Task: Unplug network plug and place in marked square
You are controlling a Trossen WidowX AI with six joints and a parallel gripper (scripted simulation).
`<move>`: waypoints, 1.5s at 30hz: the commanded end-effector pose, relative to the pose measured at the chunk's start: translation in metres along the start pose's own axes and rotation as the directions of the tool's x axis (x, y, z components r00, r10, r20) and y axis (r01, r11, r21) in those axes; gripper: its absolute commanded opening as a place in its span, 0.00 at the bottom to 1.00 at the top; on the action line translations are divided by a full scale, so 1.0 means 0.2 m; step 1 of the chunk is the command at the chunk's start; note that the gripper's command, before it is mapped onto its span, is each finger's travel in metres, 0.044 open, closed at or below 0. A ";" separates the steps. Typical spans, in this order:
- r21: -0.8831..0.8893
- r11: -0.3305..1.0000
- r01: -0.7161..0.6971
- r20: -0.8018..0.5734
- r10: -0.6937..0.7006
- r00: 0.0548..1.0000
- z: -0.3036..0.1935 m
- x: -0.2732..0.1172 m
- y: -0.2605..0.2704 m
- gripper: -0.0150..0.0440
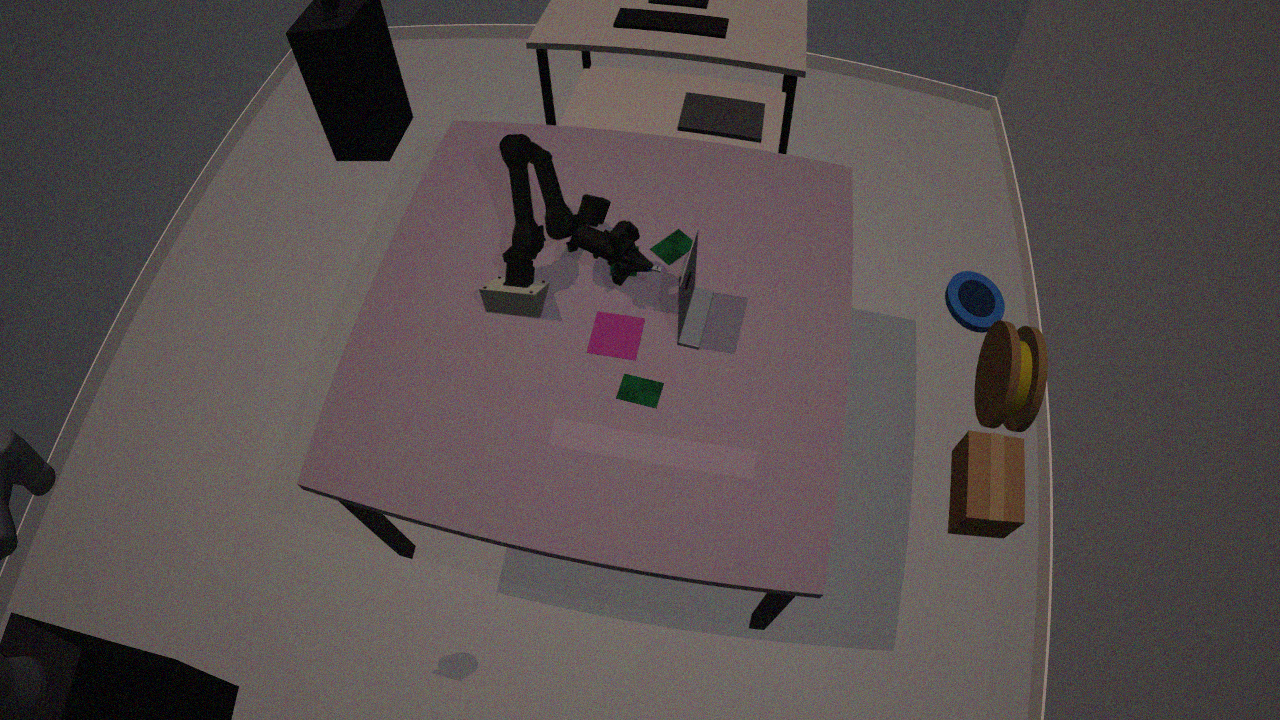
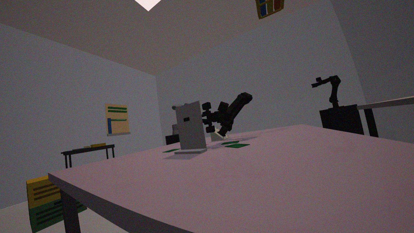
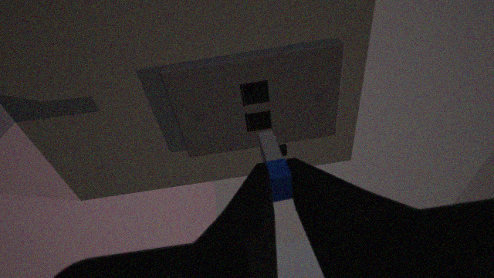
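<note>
My gripper (image 1: 656, 267) (image 3: 276, 170) is shut on the plug (image 3: 280, 181), a thin part with a blue band and a pale grey front end. The grey upright panel (image 1: 685, 308) (image 2: 190, 133) (image 3: 116, 170) stands in front of the fingers. Its raised socket plate (image 3: 212, 104) has two dark openings, one above the other. The plug's front end shows just below the lower opening (image 3: 258, 120) and appears out of the socket, a little in front of the plate. The tab cannot be made out. The magenta marked square (image 1: 615, 335) lies between the arm's base and the panel. In the exterior view, the panel hides the fingertips.
Flat green cards lie on the pink table (image 1: 501, 429) (image 2: 275, 173): one (image 1: 672, 246) behind the panel's near side, one (image 1: 640, 391) beyond the magenta square, and one partly under the gripper. The panel's foot (image 1: 696, 329) (image 2: 190, 151) extends on the side away from the arm.
</note>
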State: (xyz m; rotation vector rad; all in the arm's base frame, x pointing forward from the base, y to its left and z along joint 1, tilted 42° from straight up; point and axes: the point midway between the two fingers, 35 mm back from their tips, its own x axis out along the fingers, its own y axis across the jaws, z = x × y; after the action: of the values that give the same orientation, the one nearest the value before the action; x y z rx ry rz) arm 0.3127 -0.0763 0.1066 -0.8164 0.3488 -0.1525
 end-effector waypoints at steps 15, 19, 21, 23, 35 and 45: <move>-0.006 1.000 0.005 0.004 -0.005 1.000 -0.02 -0.06 -0.22 0.25; -0.006 1.000 0.006 0.004 -0.006 1.000 -0.02 -0.09 -0.26 0.25; -0.006 1.000 0.006 0.004 -0.006 1.000 -0.03 -0.09 -0.27 0.25; -0.006 1.000 0.006 0.004 -0.006 1.000 -0.03 -0.10 -0.28 0.25; -0.085 0.978 -0.190 -0.078 0.183 0.980 -0.16 -0.03 -0.16 0.25; -0.117 0.921 -0.371 -0.131 0.356 0.925 -0.29 0.01 -0.04 0.25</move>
State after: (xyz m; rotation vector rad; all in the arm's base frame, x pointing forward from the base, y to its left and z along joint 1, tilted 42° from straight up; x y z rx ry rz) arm 0.2938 -0.1192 0.0859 -0.8658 0.5795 0.1190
